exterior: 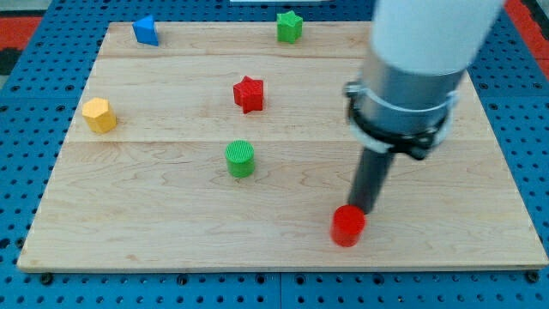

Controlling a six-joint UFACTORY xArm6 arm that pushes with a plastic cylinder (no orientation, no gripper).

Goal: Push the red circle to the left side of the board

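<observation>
We are resting my tip (363, 209), a bare rod end effector holding nothing, against the red circle's (347, 227) upper-right side near the surface's (154, 232) bottom edge, leftward push lying open.

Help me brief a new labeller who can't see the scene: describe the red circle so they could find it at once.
Start at the wooden board and follow its bottom edge toward the view's right. The red circle sits just above that edge, with my tip against its upper right side. Unlike the red star higher up, it is a plain round cylinder and the lowest block.
</observation>
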